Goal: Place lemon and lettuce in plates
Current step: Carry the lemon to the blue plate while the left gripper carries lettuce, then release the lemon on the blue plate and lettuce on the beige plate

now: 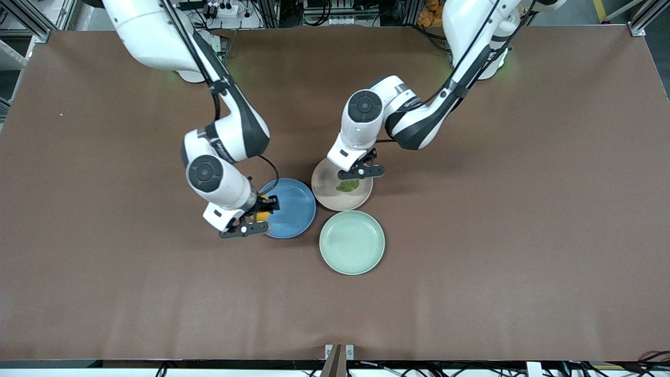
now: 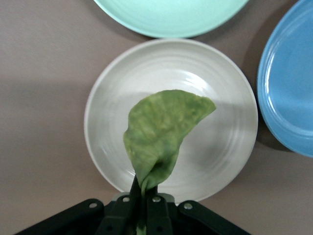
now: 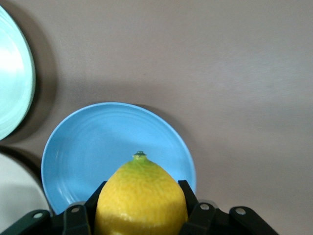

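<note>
- Our left gripper [image 1: 352, 162] pinches the lettuce [image 2: 164, 132] by its stem over the beige plate [image 1: 325, 193].
- Our right gripper [image 1: 264, 210] clamps the lemon [image 3: 141, 198] over the blue plate [image 1: 296, 209].

The blue plate [image 1: 293, 208], beige plate [image 1: 335, 195] and mint-green plate [image 1: 352, 242] cluster mid-surface, nearly touching. You find bare surface [image 1: 523, 209] all around them.

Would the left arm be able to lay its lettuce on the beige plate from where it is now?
Probably yes: the left gripper holds the lettuce over the beige plate, which is bare beneath it.
</note>
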